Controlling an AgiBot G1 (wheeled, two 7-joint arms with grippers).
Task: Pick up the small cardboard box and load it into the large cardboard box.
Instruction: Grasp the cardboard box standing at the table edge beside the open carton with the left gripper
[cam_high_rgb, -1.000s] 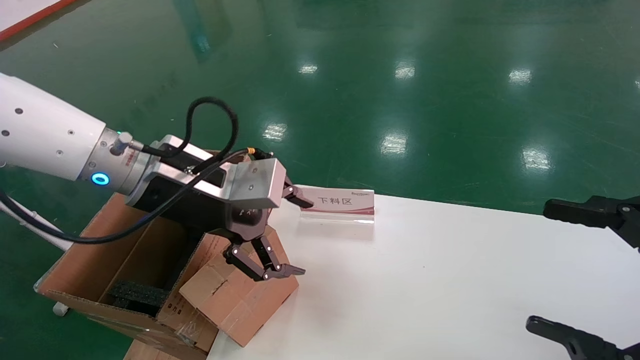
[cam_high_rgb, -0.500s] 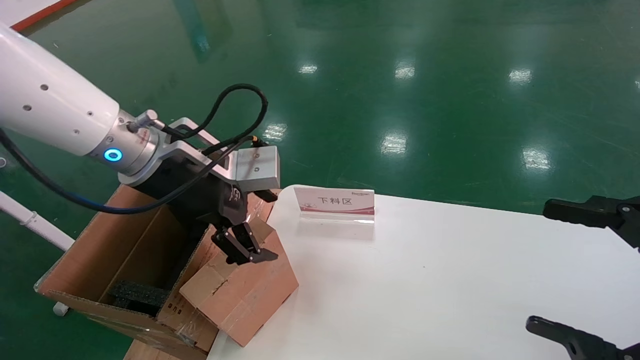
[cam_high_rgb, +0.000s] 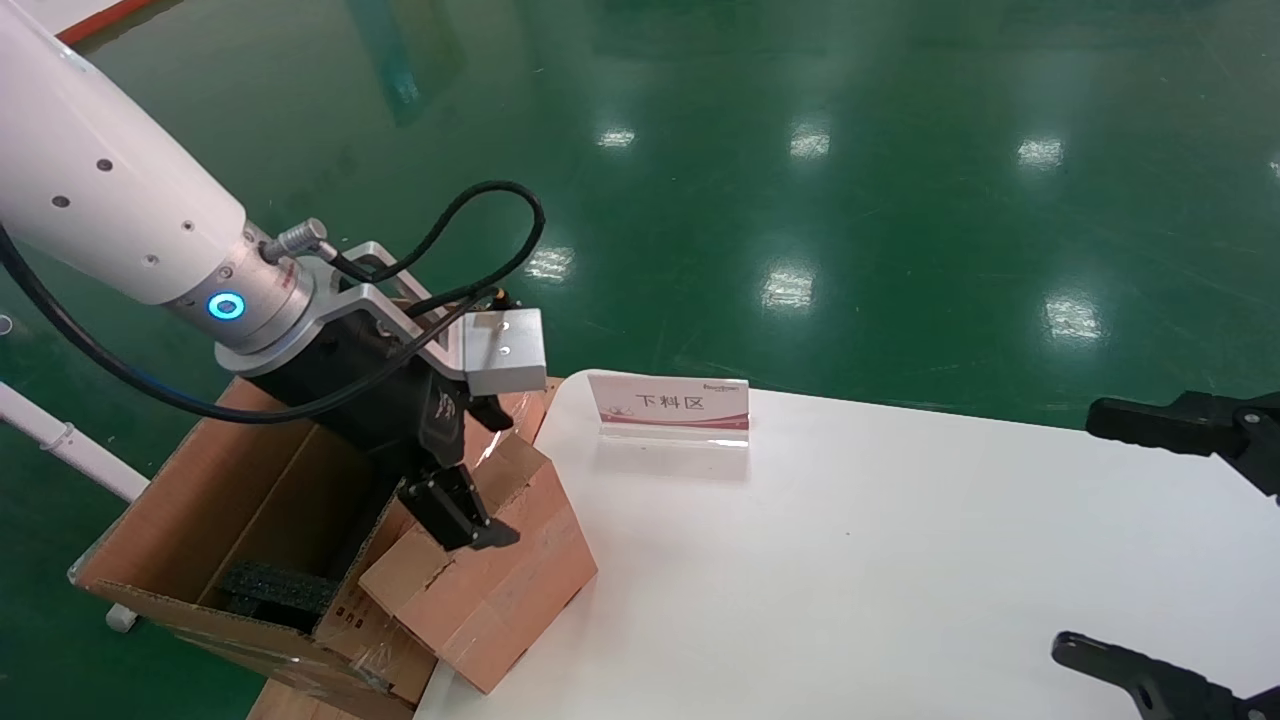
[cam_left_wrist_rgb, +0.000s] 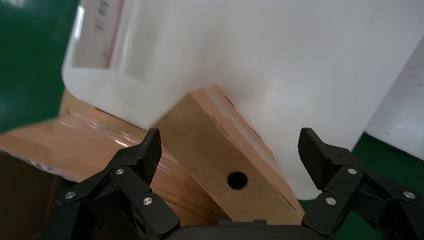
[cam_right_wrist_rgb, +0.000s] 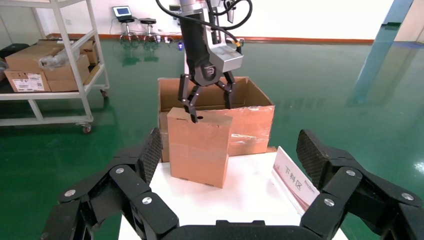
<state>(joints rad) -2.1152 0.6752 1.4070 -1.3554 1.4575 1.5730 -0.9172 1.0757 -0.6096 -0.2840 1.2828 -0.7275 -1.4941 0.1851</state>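
Observation:
The small cardboard box (cam_high_rgb: 490, 590) stands on the table's left edge and leans against the large cardboard box (cam_high_rgb: 200, 510). Its top face with a round hole shows in the left wrist view (cam_left_wrist_rgb: 215, 150). My left gripper (cam_high_rgb: 492, 478) is open just above that top face, with one finger toward each side of it, and holds nothing. The right wrist view shows the small box (cam_right_wrist_rgb: 199, 147) upright in front of the large box (cam_right_wrist_rgb: 252, 125), with the left gripper (cam_right_wrist_rgb: 210, 107) on top. My right gripper (cam_high_rgb: 1085, 530) is open and parked at the table's right side.
A sign with a red stripe (cam_high_rgb: 670, 408) stands at the back of the white table (cam_high_rgb: 850, 560). Black foam (cam_high_rgb: 275, 585) lies inside the large box. A shelf rack with cartons (cam_right_wrist_rgb: 50, 65) stands far off on the green floor.
My left gripper has turned at the wrist and moved left and down, from beside the sign to just over the small box's top. The box and the right arm have not moved.

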